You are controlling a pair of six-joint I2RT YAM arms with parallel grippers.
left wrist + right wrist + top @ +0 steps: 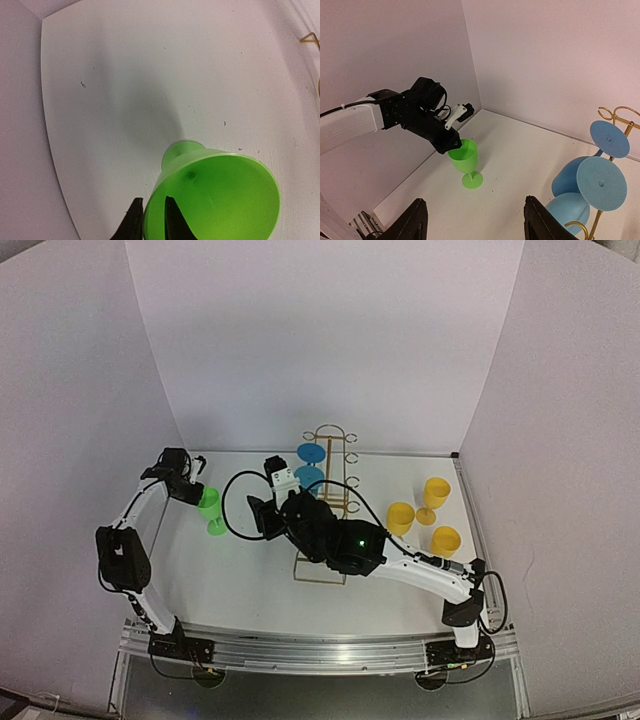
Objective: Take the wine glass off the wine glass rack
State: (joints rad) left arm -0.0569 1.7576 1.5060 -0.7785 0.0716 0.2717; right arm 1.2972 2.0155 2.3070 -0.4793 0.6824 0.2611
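Fingers of the left claw (152, 200) clamp the rim of the green glass (464, 155), standing it upright on the table (250, 580) well clear of the gold rack (330, 430), while the right claw (476, 201) hangs spread wide before the blue glasses (601, 182) hanging upside down there, probably lining up.

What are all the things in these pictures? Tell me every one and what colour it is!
wine glass rack: one, gold, middle of the table
blue wine glasses: two, blue, hanging upside down on the rack's left side
green wine glass: one, green, upright on the table's left side
yellow wine glasses: three, yellow, on the table right of the rack
table: one, white, under everything
walls: three, white, around the table
left arm: one, white and black, jaws shut on the green glass's rim
right arm: one, white and black, reaching over the rack, jaws open and empty
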